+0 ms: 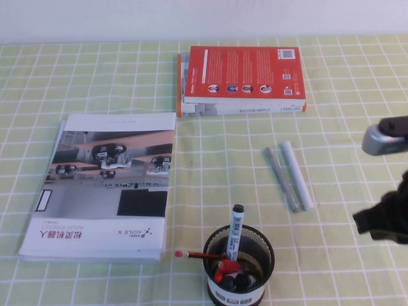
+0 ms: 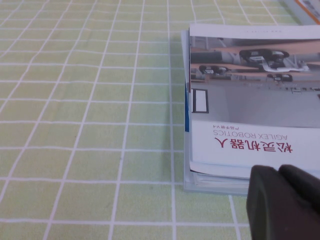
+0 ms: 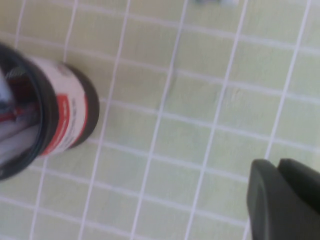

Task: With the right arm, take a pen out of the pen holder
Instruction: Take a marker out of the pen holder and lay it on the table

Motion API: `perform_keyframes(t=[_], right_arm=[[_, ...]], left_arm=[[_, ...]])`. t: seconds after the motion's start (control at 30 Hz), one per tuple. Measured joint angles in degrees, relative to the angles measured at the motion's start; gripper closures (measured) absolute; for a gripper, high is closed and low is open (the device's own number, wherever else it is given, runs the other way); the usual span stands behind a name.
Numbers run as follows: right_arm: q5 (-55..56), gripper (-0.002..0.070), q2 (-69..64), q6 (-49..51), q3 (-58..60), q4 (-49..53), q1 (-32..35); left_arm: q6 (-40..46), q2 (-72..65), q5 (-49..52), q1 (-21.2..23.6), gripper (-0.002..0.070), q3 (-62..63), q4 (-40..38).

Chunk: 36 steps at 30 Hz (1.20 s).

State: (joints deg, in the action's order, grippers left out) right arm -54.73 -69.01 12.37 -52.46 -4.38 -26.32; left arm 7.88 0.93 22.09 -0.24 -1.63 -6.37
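A black mesh pen holder (image 1: 238,264) with a red and white label stands at the table's front middle. A black marker (image 1: 236,229) stands up out of it, a red pencil (image 1: 197,254) pokes over its left rim, and other pens lie inside. In the right wrist view the pen holder (image 3: 50,115) shows off to one side. My right gripper (image 1: 368,223) hovers at the right edge of the table, well right of the holder. Here my right gripper (image 3: 277,172) is shut, with nothing between its fingers. My left gripper (image 2: 280,175) is shut and empty just short of the magazine.
A grey pen (image 1: 282,178) and a white pen (image 1: 298,175) lie side by side on the green checked cloth, between the holder and the right arm. A magazine (image 1: 105,185) lies at the left. A stack of books with an orange-red cover (image 1: 242,80) lies at the back.
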Motion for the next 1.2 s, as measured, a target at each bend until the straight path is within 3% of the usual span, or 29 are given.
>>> perform_keyframes(t=[0.23, 0.47, 0.67, 0.97, 1.2], right_arm=[[-2.97, 0.0688, 2.12, -1.89, 0.41, -3.08, 0.19], [4.53, 0.0688, 3.48, -7.43, 2.95, -1.02, 0.32], [20.39, 0.0688, 12.91, -7.86, 15.11, 2.77, 3.04], [54.73, 0.0688, 32.02, -7.90, 43.80, 1.44, 17.01], [58.84, 0.0688, 48.09, -7.90, 53.74, 1.14, 22.91]], left_arm=[[0.00, 0.00, 0.00, 0.00, 0.0680, 0.00, 0.00], [0.00, 0.00, 0.00, 0.00, 0.0680, 0.00, 0.00], [0.00, 0.00, 0.00, 0.00, 0.0680, 0.00, 0.00], [0.00, 0.00, 0.00, 0.00, 0.0680, 0.00, 0.00], [0.00, 0.00, 0.00, 0.00, 0.0680, 0.00, 0.00]])
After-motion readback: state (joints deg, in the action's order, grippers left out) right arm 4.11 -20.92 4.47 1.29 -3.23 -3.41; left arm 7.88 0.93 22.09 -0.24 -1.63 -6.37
